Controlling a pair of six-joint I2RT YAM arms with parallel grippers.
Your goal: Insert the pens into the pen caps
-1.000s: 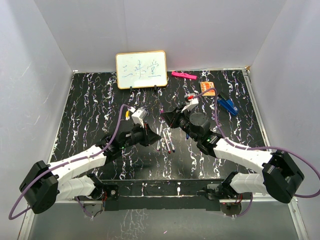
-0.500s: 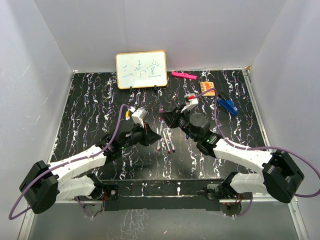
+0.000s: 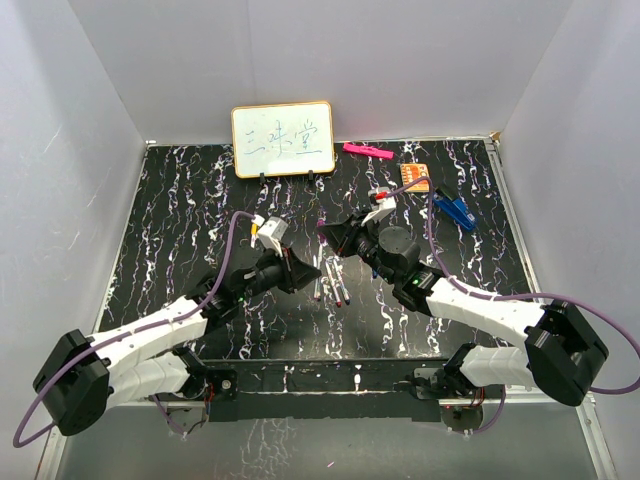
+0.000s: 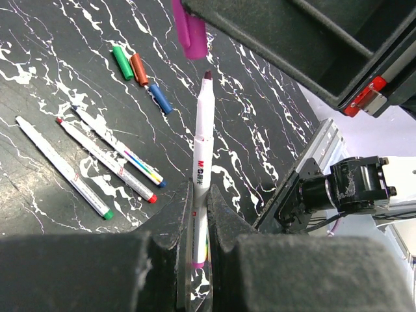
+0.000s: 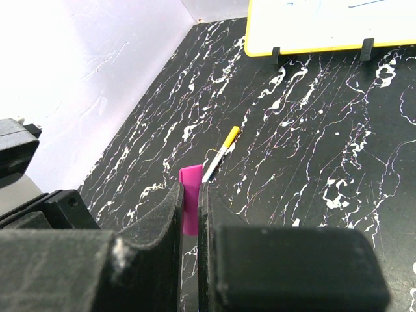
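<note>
My left gripper (image 4: 200, 195) is shut on a white pen (image 4: 202, 140) with a purple tip. The tip points at a purple cap (image 4: 188, 32) and stands a little short of its open end. My right gripper (image 5: 190, 198) is shut on that purple cap (image 5: 191, 177). In the top view the two grippers (image 3: 312, 268) (image 3: 326, 232) meet above the table's middle. Three uncapped pens (image 4: 97, 153) lie on the table, also seen in the top view (image 3: 335, 285). Green, red and blue caps (image 4: 139, 70) lie beyond them. A yellow-capped pen (image 5: 221, 151) lies apart.
A small whiteboard (image 3: 283, 139) stands at the back. A pink bar (image 3: 367, 151), an orange card (image 3: 415, 177) and a blue clip (image 3: 456, 211) lie at the back right. White walls close in the black marbled table (image 3: 180, 200).
My left arm has shifted a little left, bringing the pen nearer the cap. My right gripper has edged slightly left. Both stay shut on what they hold.
</note>
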